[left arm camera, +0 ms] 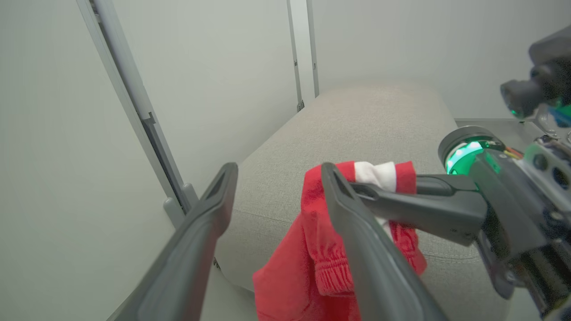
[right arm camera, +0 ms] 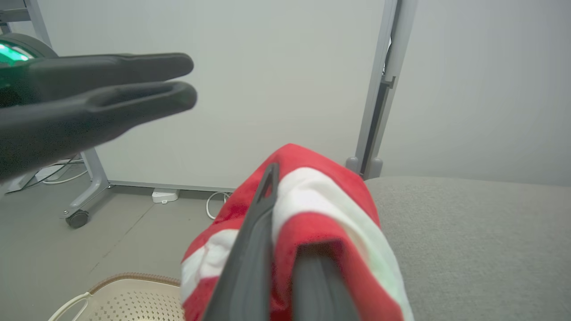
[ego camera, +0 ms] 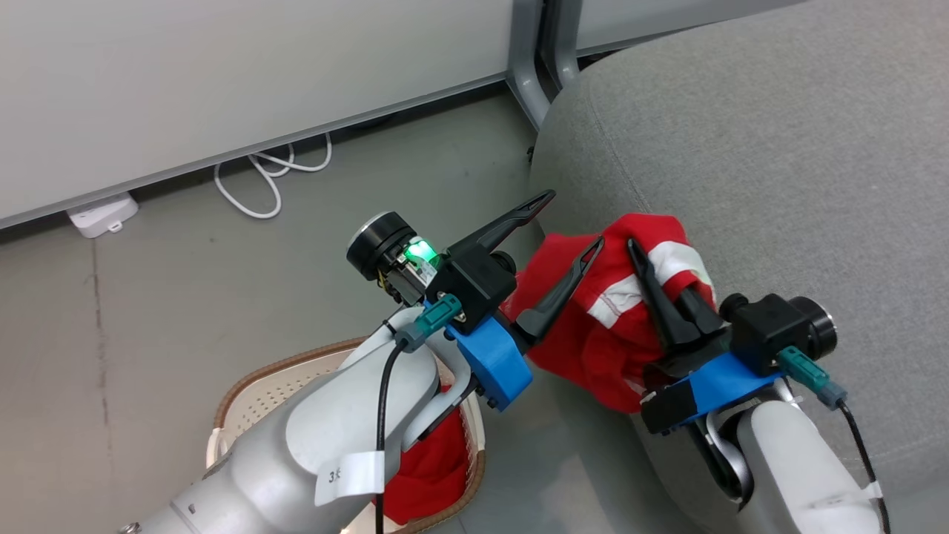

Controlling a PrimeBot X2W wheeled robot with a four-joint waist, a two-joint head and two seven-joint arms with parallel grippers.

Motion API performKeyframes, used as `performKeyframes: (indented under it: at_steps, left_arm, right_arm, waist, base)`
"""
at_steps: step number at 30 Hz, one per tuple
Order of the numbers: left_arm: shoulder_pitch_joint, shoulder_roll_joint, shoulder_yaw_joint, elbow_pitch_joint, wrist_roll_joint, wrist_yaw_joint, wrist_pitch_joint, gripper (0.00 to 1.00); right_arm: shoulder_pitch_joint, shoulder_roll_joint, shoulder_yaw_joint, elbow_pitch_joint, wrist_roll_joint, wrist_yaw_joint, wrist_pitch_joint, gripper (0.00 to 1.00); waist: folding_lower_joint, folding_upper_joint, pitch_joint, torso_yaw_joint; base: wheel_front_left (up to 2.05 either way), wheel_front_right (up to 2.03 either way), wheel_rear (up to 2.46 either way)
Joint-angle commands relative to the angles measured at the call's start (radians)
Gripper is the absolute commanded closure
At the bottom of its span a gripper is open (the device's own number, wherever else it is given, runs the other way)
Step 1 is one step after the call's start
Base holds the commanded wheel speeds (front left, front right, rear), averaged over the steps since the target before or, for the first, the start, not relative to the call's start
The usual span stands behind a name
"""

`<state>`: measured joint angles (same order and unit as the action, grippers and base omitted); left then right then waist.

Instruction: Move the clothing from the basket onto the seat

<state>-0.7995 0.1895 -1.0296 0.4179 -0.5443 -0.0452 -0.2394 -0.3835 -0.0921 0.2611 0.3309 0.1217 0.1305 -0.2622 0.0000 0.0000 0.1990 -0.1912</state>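
Closest in, down at my left, the basket sits on the floor under my left arm, and the plain garment lies bunched inside it: one of two pieces, not yet moved. Up from there, my left pincer is spread wide and empty, pointing at the seat's corner. Its inner finger crosses red cloth in the head view; whether it touches, I cannot tell. Just to its right, my right pincer is pinched tight on the striped garment, with folds bulging over one finger. That garment hangs at the near rounded corner of the seat, its lower folds trailing down the side toward the floor. Here's the call: the broad grey cushion runs ahead and to the right of my right pincer, so I reckon that arm must carry further in before letting go. For the plain one, my left arm is nearer. Count: two garments, one basket, one seat. Farthest back, a white cable lies by the wall.
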Motion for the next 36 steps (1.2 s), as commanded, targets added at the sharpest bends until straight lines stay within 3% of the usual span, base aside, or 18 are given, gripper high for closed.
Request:
performKeyframes:
  at_steps: [1,17,29,36]
  left_arm:
    - [0.004,0.002,-0.003,-0.003,0.003,0.001,-0.003,0.0]
    - [0.012,-0.009,-0.043,-0.014,0.018,-0.006,-0.009,0.0]
    - [0.011,-0.02,-0.064,-0.007,0.023,-0.012,-0.014,0.0]
    - [-0.002,-0.021,-0.058,-0.011,0.027,-0.004,-0.018,0.0]
  right_arm:
    - [0.01,-0.008,-0.016,-0.011,-0.004,0.0,-0.004,1.0]
    - [0.114,0.002,-0.211,-0.09,-0.023,0.0,-0.004,1.0]
    - [0.161,0.021,-0.253,-0.117,-0.024,0.0,-0.004,1.0]
    - [0.112,0.009,-0.248,-0.134,-0.035,0.0,-0.004,1.0]
  waist:
    - [0.0,0.0,0.016,-0.029]
    - [0.0,0.0,0.056,-0.157]
    - [0.0,0.0,0.066,-0.17]
    - [0.0,0.0,0.077,-0.158]
  base:
    - [0.0,0.0,0.0]
    - [0.0,0.0,0.0]
    - [0.0,0.0,0.0]
    - [0.0,0.0,0.0]
